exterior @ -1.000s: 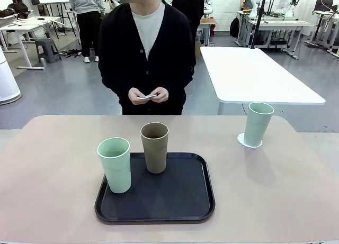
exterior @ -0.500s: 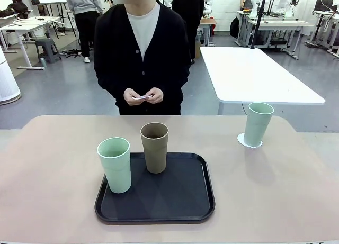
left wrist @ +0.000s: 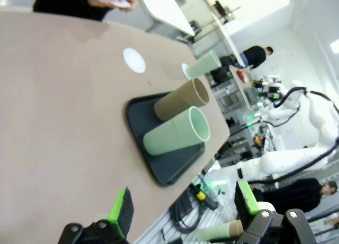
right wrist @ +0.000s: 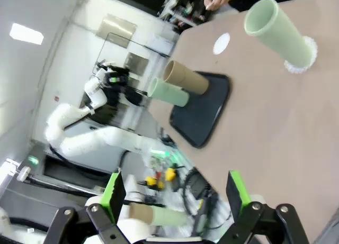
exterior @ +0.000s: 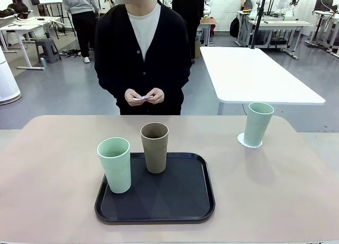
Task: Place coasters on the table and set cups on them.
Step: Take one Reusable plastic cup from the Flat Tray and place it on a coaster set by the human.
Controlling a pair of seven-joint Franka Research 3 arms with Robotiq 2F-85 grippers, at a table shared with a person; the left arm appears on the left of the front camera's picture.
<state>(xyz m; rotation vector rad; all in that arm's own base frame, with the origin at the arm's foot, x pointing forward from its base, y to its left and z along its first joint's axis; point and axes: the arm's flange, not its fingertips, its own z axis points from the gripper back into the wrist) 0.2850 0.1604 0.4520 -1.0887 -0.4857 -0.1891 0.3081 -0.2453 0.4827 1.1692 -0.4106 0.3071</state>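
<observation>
Beige desk (exterior: 53,164) fills the front view. On it a black tray (exterior: 183,200) holds a mint cup (exterior: 114,165) and a brown cup (exterior: 154,147), both upright. A second mint cup (exterior: 257,123) stands on a lacy coaster (exterior: 248,143) toward the right arm's side. At the far edge the person's hands (exterior: 144,97) pinch a small white piece.

From the left wrist, the left pincer (left wrist: 184,204) hangs with its green pads wide apart, gripping nothing. Ahead of it lies the black tray, the mint cup nearer the pincer and the brown cup just beyond. Farther on a bare coaster (left wrist: 134,60) lies alone on the desk, and the second mint cup stands on its lacy coaster.

From the right wrist, the right pincer (right wrist: 175,190) is likewise spread and empty. The second mint cup on its lacy coaster stands nearest ahead of it. The bare coaster and the black tray with its two cups lie farther off.
</observation>
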